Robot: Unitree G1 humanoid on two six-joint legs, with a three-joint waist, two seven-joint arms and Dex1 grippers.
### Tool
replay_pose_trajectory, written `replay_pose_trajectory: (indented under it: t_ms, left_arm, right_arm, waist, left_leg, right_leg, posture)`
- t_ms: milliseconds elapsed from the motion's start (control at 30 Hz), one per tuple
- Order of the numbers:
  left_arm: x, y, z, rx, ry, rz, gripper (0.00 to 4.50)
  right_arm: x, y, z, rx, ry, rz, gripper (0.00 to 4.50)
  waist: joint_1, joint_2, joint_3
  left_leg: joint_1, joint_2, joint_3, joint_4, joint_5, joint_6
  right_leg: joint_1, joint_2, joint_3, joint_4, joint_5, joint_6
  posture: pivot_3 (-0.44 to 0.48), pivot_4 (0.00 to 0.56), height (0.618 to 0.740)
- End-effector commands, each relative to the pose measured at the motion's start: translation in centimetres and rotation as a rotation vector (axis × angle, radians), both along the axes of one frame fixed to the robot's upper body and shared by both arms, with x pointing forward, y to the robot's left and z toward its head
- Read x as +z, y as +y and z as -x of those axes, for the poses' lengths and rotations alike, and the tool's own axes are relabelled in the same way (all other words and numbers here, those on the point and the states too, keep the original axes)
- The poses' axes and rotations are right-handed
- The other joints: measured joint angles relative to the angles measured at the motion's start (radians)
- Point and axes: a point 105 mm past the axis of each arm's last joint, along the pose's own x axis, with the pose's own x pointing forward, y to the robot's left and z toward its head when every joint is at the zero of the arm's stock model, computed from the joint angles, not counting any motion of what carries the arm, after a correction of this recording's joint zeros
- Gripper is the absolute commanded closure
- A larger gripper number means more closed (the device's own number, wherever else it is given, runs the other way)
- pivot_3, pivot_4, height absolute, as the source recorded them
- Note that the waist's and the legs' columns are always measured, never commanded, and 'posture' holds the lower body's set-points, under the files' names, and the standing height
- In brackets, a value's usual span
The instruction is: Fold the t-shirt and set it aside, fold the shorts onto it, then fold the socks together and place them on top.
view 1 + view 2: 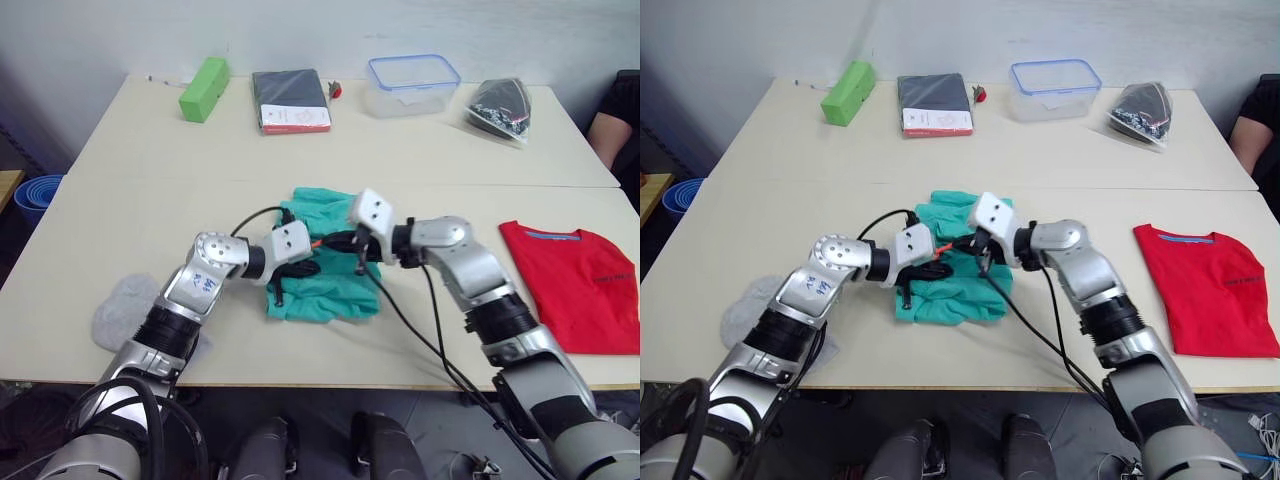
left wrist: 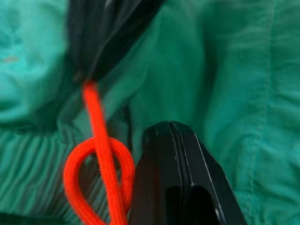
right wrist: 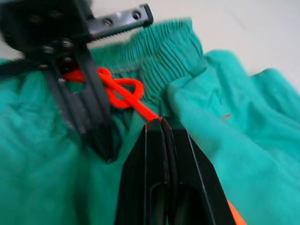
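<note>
Shorts: crumpled teal-green fabric shorts (image 1: 322,262), mid-desk near front edge
Right gripper (image 3: 160,123): pinching neon orange drawstring (image 3: 123,92)
Left gripper (image 2: 171,129): closed, empty
T-shirt: red cotton t-shirt (image 1: 578,280), right front edge

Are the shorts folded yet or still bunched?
Still bunched. The shorts lie in a crumpled heap mid-table, and both tools are at the orange drawstring; the right tool is shut on it.
</note>
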Motion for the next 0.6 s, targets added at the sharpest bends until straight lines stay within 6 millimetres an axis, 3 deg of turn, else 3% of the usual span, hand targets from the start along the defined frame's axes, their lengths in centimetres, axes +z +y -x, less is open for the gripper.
replay_pose_trajectory:
  t_ms: [33,133,300,433,600]
  left_arm:
    - [-0.6,0.2,0.1,0.022,0.006,0.008,4.50]
    - [-0.8,0.4,0.2,0.035,0.012,0.015,4.50]
    - [-1.0,0.8,0.1,0.058,0.017,0.023,4.50]
    - [-1.0,0.9,0.1,0.068,0.023,0.047,4.50]
    - [-0.1,0.7,-0.2,0.087,0.015,0.099,4.50]
  right_arm:
    - [-0.7,-1.8,-3.0,-0.164,-0.069,0.069,4.47]
    - [-0.5,-3.8,-5.0,-0.301,-0.069,0.052,4.47]
    - [1.7,-6.0,-6.7,-0.447,0.006,-0.114,4.47]
    - [2.2,-9.2,-7.9,-0.574,-0.046,-0.065,4.47]
    - [6.3,-8.3,-7.3,-0.486,0.026,-0.375,4.47]
  waist:
    - [0.000,0.000,0.000]
    - [-0.003,0.000,0.000]
    - [-0.004,0.000,0.000]
    - [-0.005,0.001,0.001]
    - [-0.005,0.003,0.001]
  left_leg:
    - [0.000,0.000,0.000,0.001,0.000,0.000]
    - [0.001,0.000,-0.001,0.001,0.000,0.000]
    - [0.002,0.000,-0.003,0.000,0.002,-0.002]
    - [0.002,0.000,-0.003,0.000,0.002,-0.003]
    - [0.002,0.000,-0.003,-0.001,0.002,-0.003]
  right_leg:
    - [0.000,0.000,0.000,0.001,0.000,0.000]
    - [0.001,-0.002,0.000,0.001,0.000,0.000]
    - [0.002,-0.003,0.000,0.001,-0.001,-0.001]
    - [0.002,-0.002,0.000,0.002,-0.001,-0.001]
    - [0.002,-0.003,0.000,0.002,-0.001,-0.001]
  posture:
    - [0.000,0.150,0.740]
    - [0.000,0.150,0.740]
    - [0.000,0.150,0.740]
    - [0.000,0.150,0.740]
    - [0.000,0.150,0.740]
